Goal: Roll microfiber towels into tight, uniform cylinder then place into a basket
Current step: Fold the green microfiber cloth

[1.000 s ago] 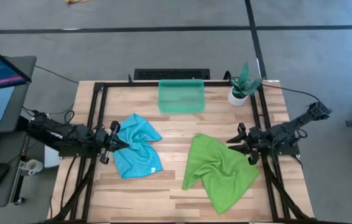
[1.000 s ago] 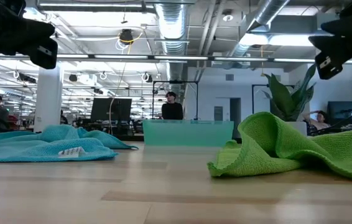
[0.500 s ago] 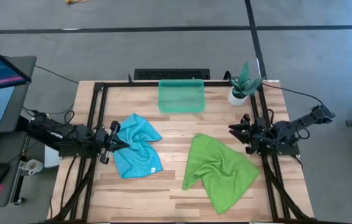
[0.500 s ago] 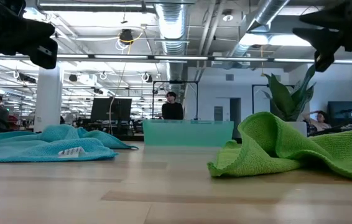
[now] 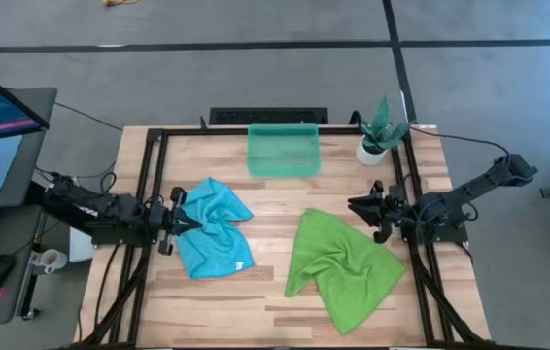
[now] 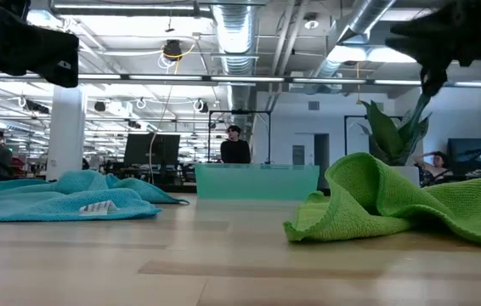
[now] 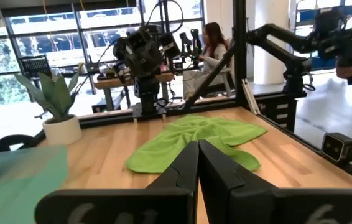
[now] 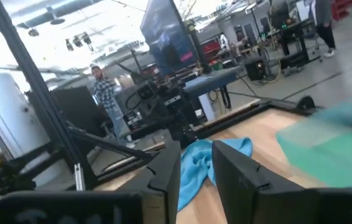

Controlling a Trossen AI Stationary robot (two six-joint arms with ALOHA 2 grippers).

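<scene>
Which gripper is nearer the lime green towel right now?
Right. The right gripper hovers just off the lime green towel's upper right corner, fingers slightly apart. The left gripper sits across the table, shut, at the turquoise towel's edge.

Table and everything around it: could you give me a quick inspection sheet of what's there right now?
Surface: pale wooden plank table inside a black metal frame.
Job's things: lime green microfiber towel crumpled, unrolled, right of centre; light turquoise towel crumpled on the left; translucent teal plastic basket at the far edge, nothing in it.
Clutter: small white pot with green plant at the far right corner.
Grippers: left claw shut, over the turquoise towel's edge; right claw slightly open, above the green towel's far corner, holding nothing.
Cables: black cables beside both arms.
Surroundings: monitor, keyboard and mouse left; people in the office behind.
</scene>
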